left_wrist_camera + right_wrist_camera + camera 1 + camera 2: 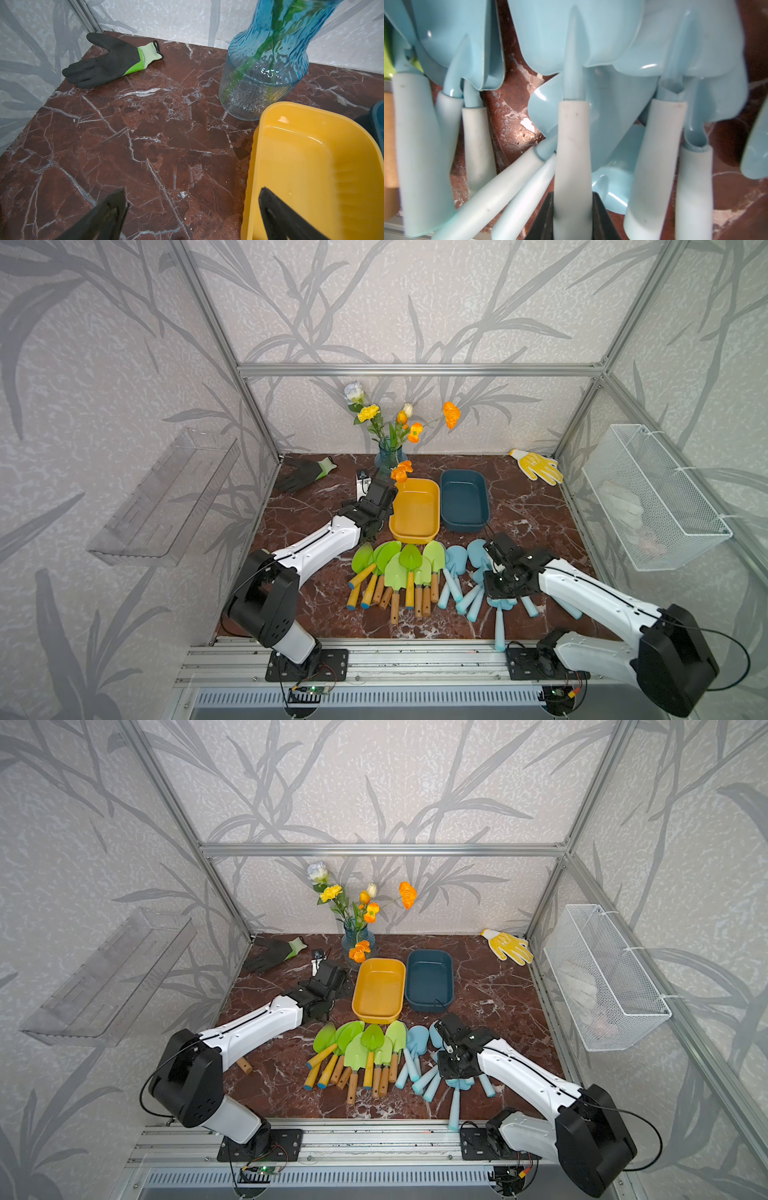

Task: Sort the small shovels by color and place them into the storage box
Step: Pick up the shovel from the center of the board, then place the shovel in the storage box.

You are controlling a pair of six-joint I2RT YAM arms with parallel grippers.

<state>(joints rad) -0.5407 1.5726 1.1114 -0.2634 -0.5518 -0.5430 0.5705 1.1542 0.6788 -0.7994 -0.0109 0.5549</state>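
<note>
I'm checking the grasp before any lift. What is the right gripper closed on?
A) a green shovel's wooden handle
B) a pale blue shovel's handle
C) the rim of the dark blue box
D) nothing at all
B: in the right wrist view the right gripper clamps the handle of a pale blue shovel, with one black finger on each side.

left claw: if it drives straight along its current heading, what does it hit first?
Probably the bare marble tabletop, in the gap between the black glove and the blue vase. The left claw is open; its tilt is hard to judge.
</note>
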